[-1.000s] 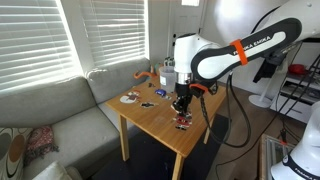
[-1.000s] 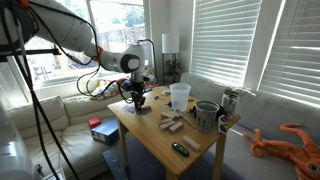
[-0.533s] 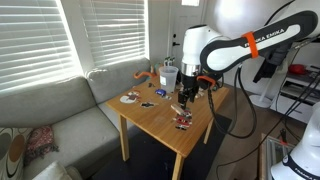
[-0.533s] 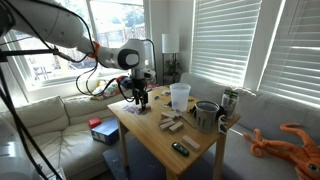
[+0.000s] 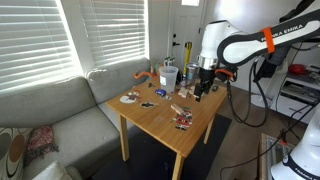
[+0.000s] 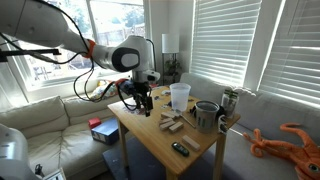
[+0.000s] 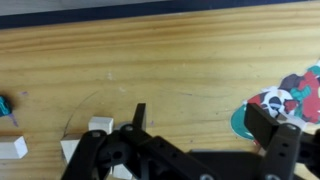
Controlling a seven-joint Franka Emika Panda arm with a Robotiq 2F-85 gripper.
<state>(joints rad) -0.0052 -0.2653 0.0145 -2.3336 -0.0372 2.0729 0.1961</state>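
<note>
My gripper [image 7: 205, 120] is open over bare wooden table [image 7: 180, 50], with nothing between its fingers. A small colourful toy on a teal disc [image 7: 285, 95] lies just beyond the right finger [image 7: 275, 125]. Small white blocks [image 7: 100, 125] lie left of the left finger [image 7: 139, 115]. In an exterior view the gripper [image 5: 203, 90] hangs above the table's far side, apart from the colourful toy [image 5: 182, 121] and the blocks [image 5: 180, 110]. It also shows as the gripper [image 6: 143, 97] near the clear cup [image 6: 180, 96].
The table [image 5: 160, 125] also carries a flat cutout, a cup [image 5: 168, 75] and an orange object [image 5: 143, 75]. A metal pot [image 6: 206, 115], wooden blocks [image 6: 172, 123] and a dark object [image 6: 180, 148] stand nearby. A sofa [image 5: 60, 115] borders the table.
The gripper has opened, let go of a wooden block by the small colourful toy, risen and moved away from it. The toy stays on the table.
</note>
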